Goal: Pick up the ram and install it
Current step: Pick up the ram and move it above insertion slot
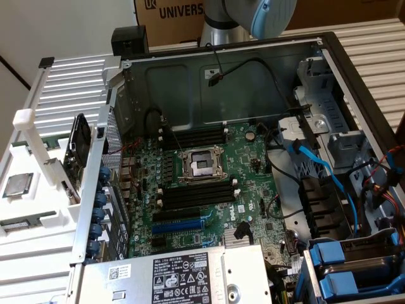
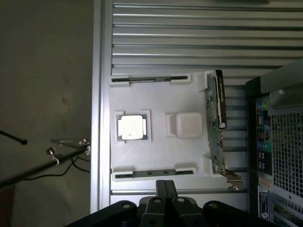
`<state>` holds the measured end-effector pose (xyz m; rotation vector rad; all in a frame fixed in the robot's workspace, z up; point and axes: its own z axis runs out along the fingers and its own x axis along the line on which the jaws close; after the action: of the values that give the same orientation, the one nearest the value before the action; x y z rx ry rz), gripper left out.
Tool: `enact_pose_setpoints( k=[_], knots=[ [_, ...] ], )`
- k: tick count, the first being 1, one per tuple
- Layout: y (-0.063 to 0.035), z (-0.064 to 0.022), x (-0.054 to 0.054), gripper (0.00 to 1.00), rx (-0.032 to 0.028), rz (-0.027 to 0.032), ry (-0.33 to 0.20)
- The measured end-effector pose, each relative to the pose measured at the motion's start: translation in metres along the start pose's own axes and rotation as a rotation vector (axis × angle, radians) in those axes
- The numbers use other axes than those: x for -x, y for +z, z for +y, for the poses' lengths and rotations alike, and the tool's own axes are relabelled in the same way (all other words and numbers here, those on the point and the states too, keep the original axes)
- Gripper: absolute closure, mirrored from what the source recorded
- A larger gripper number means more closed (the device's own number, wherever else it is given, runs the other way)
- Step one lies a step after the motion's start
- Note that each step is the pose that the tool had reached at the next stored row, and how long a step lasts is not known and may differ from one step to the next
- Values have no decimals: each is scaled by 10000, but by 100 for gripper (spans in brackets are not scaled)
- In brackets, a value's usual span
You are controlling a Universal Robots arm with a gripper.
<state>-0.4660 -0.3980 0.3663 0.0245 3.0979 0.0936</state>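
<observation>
Two long, narrow, dark ram sticks lie in clips on a white tray (image 2: 156, 151). One ram stick (image 2: 142, 79) is at the tray's far edge from my gripper, and the other ram stick (image 2: 154, 173) is at the edge nearest it. In the exterior view, one ram stick (image 1: 22, 223) lies low at the left. My gripper (image 2: 165, 183) hangs high above the tray, fingers shut together with nothing between them. The motherboard's black memory slots (image 1: 193, 196) lie inside the open computer case (image 1: 354, 82).
The tray also holds a square silver processor chip (image 2: 131, 127), a raised white block (image 2: 187, 124) and an upright expansion card (image 2: 215, 123). The case stands beside the tray on a ribbed metal table (image 2: 189, 33). Cables (image 1: 316, 158) and drive bays crowd the case's right side.
</observation>
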Motion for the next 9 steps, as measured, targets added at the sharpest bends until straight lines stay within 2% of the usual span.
enact_pose_setpoints(
  k=[2,5,7,9],
  knots=[
    [1,-1,1,89,-15,0,-21],
    [0,0,0,89,-3,31,-524],
    [0,0,0,89,24,75,-1249],
    [0,0,0,89,36,97,-1624]
  ],
)
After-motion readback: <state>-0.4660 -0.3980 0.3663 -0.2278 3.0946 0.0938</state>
